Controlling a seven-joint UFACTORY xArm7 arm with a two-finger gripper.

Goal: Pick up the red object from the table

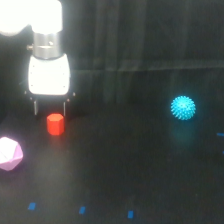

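At the exterior view's left edge a pink polyhedron (9, 153) lies on the black table (125, 170). Just right of it, the red block (55, 124) stands upright on the table. The gripper (50, 111) hangs directly above it, fingers spread wide, holding nothing. Far to the right sits a cyan spiky ball (183, 107).

No readable text, label, brand, number or sign anywhere in exterior view; picture blurred, surfaces plain, nothing legible.
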